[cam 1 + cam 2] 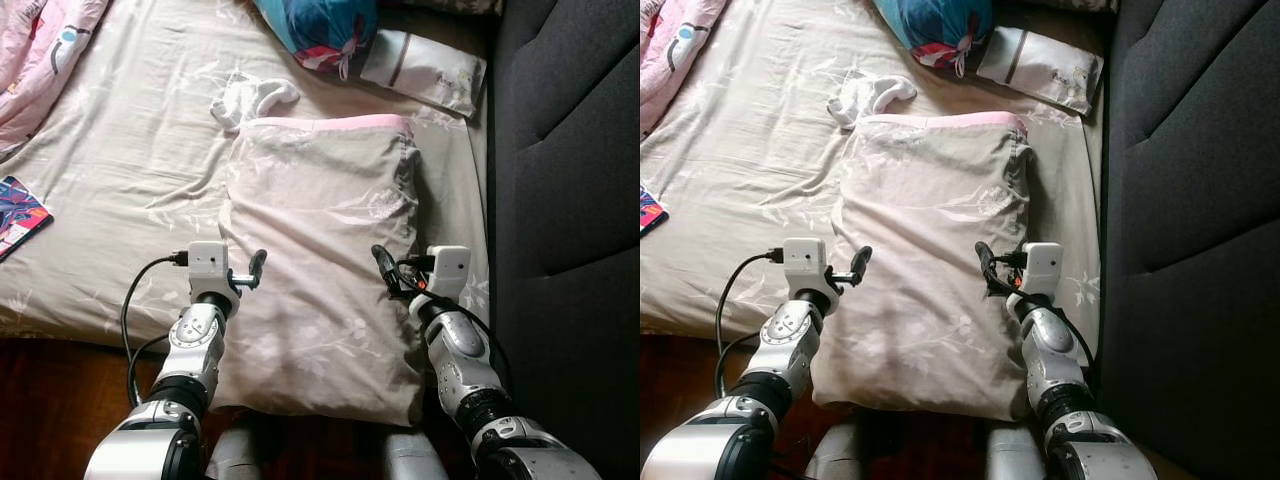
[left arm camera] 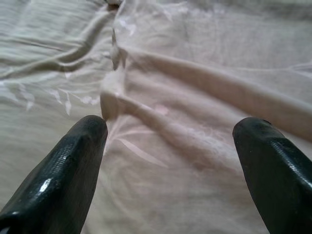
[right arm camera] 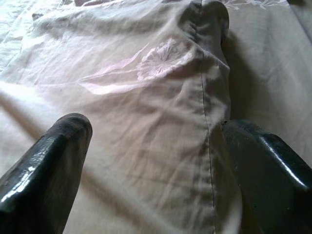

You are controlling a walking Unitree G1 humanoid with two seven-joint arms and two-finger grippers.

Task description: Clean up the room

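A large beige pillow (image 1: 320, 250) with a pink far edge lies on the bed (image 1: 120, 170), its near end hanging over the bed's front edge. My left gripper (image 1: 250, 272) is at the pillow's left side, open, and in the left wrist view its fingers (image 2: 73, 161) straddle the pillow's folded edge (image 2: 161, 122). On the pillow's right side my right gripper (image 1: 392, 275) is also open. The right wrist view shows that gripper's fingers (image 3: 53, 161) spread over the pillow's seam (image 3: 202, 107). Neither gripper is closed on the fabric.
A white crumpled cloth (image 1: 252, 100) lies just beyond the pillow. A blue and pink bundle (image 1: 320, 28) and a white packet (image 1: 425, 70) sit farther back. A pink quilt (image 1: 40, 50) and a colourful book (image 1: 18, 215) are at the left. A dark grey padded wall (image 1: 570, 200) runs along the right.
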